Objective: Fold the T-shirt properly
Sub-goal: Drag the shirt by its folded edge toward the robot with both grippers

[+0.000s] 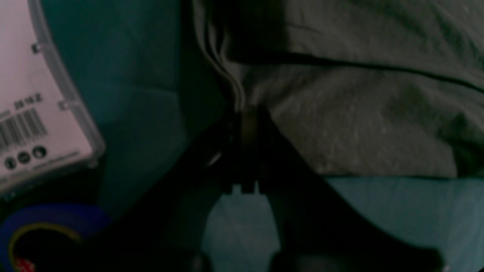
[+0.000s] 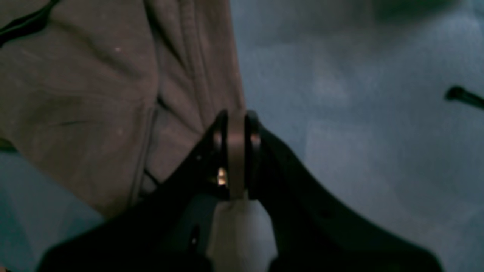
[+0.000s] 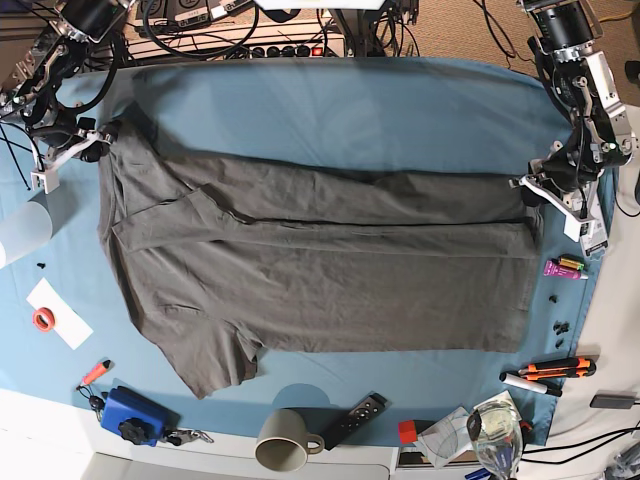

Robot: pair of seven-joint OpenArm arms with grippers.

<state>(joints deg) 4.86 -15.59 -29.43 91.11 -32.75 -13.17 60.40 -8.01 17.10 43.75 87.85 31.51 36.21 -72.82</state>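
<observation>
A blue cloth [image 3: 330, 110] covers the tabletop [image 3: 620, 340], whose pale bare surface shows at the right edge and along the near side. Black cables [image 3: 200, 25] and a power strip [image 3: 285, 48] crowd the far edge, with brown floor [image 3: 470, 25] beyond. Even overhead light leaves soft shadows across the cloth.

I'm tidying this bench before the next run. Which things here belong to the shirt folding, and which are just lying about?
In the job: T-shirt; left gripper and right gripper, each shut on a shirt edge.

Lying about: mug, remote, blue box, marker pens, tape roll.
</observation>
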